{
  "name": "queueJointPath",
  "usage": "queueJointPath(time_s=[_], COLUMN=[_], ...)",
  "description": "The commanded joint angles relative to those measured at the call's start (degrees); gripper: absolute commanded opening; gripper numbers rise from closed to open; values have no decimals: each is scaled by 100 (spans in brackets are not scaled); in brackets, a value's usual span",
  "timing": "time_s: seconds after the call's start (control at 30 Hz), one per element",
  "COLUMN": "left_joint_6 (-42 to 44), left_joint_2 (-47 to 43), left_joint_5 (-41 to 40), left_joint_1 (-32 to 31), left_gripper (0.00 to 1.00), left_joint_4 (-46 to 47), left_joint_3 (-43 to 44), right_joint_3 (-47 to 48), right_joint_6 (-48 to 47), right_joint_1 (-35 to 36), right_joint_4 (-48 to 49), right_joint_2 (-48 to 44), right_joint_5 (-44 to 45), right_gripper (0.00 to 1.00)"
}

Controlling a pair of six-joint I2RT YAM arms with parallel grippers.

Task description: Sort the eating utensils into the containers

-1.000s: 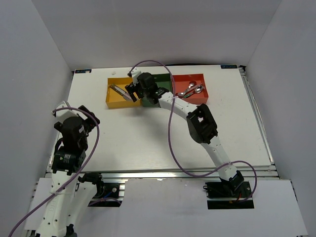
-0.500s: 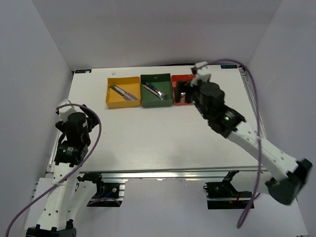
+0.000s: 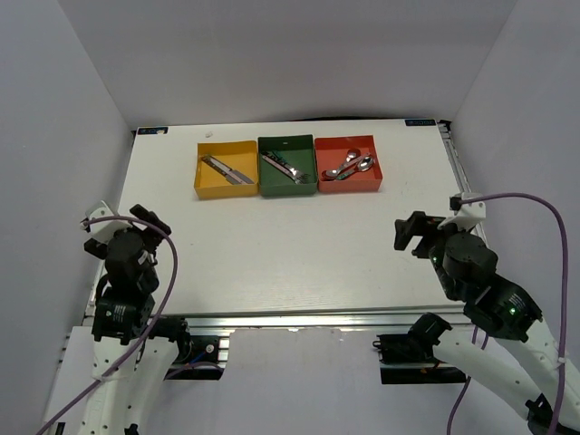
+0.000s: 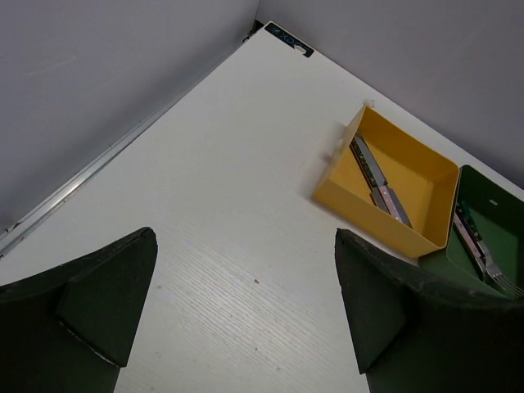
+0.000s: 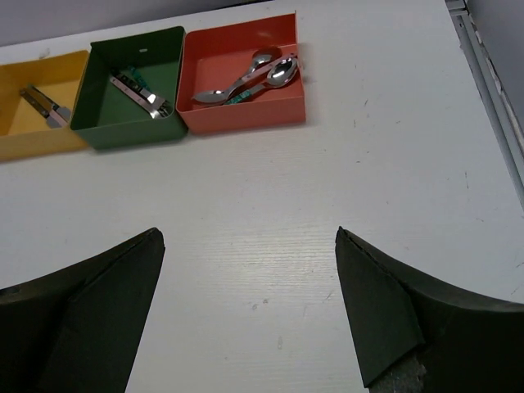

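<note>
Three containers stand in a row at the far side of the table: yellow (image 3: 240, 154), dark green (image 3: 288, 189) and red (image 3: 349, 185). Knives (image 3: 227, 170) lie in the yellow one, forks (image 3: 283, 166) in the green one and spoons (image 3: 350, 166) in the red one. The right wrist view shows the same spoons (image 5: 246, 78), forks (image 5: 143, 94) and knives (image 5: 45, 105). My left gripper (image 3: 122, 220) (image 4: 246, 236) hangs open over bare table at the near left. My right gripper (image 3: 424, 228) (image 5: 250, 233) stands open at the near right. Neither holds anything.
The white table (image 3: 272, 245) has a metal rail (image 3: 471, 208) along its right edge and another (image 3: 299, 317) along the near edge. Grey walls close in the left, back and right. Purple cables (image 3: 544, 204) loop off both arms.
My right arm has swung back from the containers to the near right, jaws open and empty throughout. The left arm has drawn back a little toward the near edge.
</note>
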Motion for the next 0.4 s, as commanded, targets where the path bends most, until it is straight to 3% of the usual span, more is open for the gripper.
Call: queueJointPath(time_s=[0.0, 0.37], left_joint_6=[45, -16], left_joint_2=[-211, -396], left_joint_5=[15, -90], left_joint_1=[-1, -27], left_gripper=[98, 98], left_joint_4=[108, 100], left_joint_3=[-149, -193], right_joint_3=[-150, -211], right_joint_6=[221, 247], right_joint_1=[0, 0], right_joint_4=[-313, -251], right_joint_2=[-74, 374], right_joint_5=[49, -118], right_gripper=[89, 89])
